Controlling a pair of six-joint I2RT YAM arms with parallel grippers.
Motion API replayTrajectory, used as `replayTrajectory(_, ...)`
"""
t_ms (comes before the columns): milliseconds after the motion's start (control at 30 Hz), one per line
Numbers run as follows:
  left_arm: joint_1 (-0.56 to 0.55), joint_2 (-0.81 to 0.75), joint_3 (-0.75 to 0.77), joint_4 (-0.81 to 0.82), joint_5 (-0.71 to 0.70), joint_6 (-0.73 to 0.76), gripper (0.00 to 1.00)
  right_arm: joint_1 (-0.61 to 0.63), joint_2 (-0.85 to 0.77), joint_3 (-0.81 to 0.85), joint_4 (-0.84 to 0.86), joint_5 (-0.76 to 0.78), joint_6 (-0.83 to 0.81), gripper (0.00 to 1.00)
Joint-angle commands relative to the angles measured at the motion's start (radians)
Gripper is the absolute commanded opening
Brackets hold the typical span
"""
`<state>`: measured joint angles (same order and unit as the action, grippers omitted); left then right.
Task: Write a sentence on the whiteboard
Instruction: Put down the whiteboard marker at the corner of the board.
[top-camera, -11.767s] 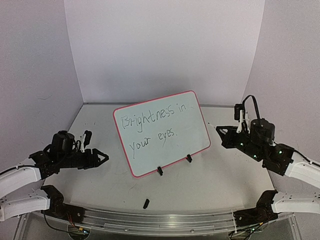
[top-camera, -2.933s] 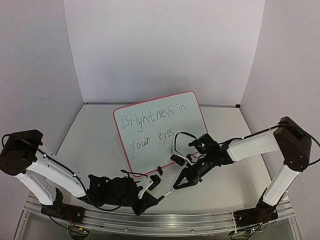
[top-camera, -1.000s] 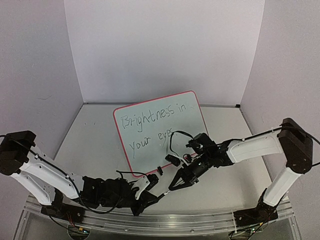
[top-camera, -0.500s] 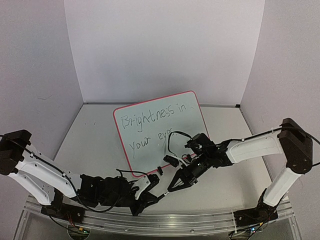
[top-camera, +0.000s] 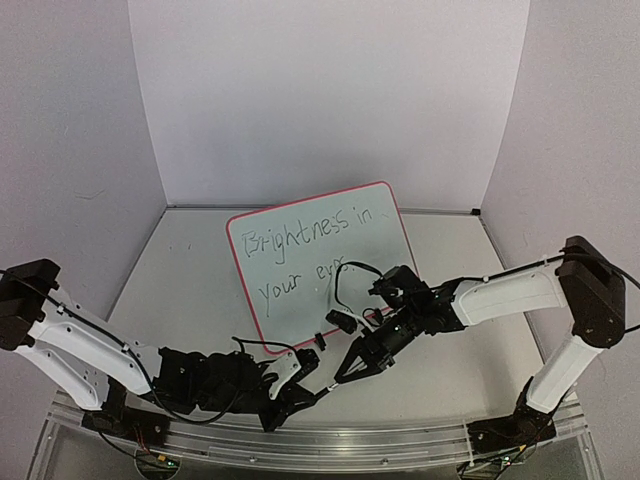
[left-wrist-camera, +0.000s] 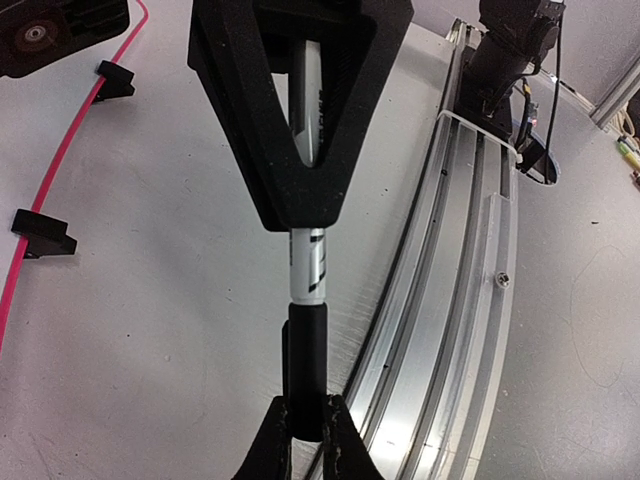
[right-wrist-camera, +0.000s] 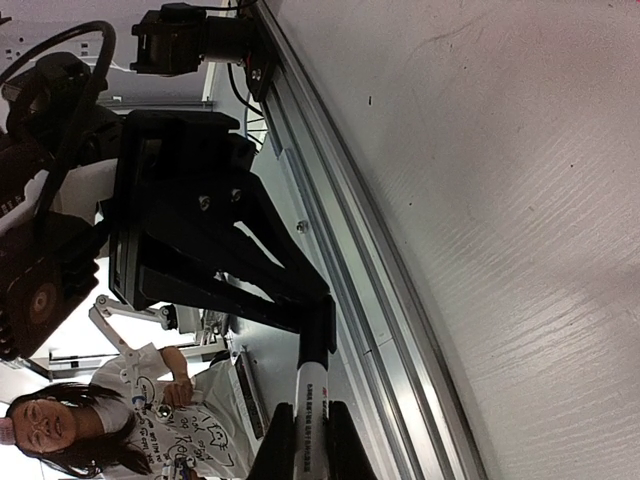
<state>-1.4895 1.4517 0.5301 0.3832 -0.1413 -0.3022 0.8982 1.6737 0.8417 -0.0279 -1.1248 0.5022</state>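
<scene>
The whiteboard (top-camera: 385, 262) with its red-pink frame leans at the middle of the table. The sentence (top-camera: 300, 240) "Brightness in your eyes." is on it in two lines, and the right arm covers the end of the second line. In front of the board, low over the table, a marker (top-camera: 328, 384) spans the two grippers. My left gripper (top-camera: 306, 393) (left-wrist-camera: 305, 412) is shut on its black cap (left-wrist-camera: 307, 360). My right gripper (top-camera: 346, 371) (right-wrist-camera: 310, 412) is shut on its white barrel (right-wrist-camera: 313, 395). Cap and barrel sit joined end to end.
An aluminium rail (top-camera: 330, 440) runs along the table's front edge just below the grippers. The board's two black clip feet (top-camera: 321, 341) stand right behind them. White walls close off the back and both sides. A person (right-wrist-camera: 60, 430) shows beyond the rail.
Earlier both arms were back at the sides and the cap lay alone near the front edge. Both now meet in front of the board. Over the last second they barely moved.
</scene>
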Motion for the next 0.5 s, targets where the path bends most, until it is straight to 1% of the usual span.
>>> replayTrajectory(0,0.008,-0.044,0.106,0.176,-0.036,0.039,0.0,0.048,0.014,0.045,0.045,-0.05,-0.01,0.0)
replayTrajectory(467,0.011,-0.005,0.144,0.241,-0.036,0.065,0.0,0.064,0.009,0.042,0.047,-0.045,-0.013,0.0)
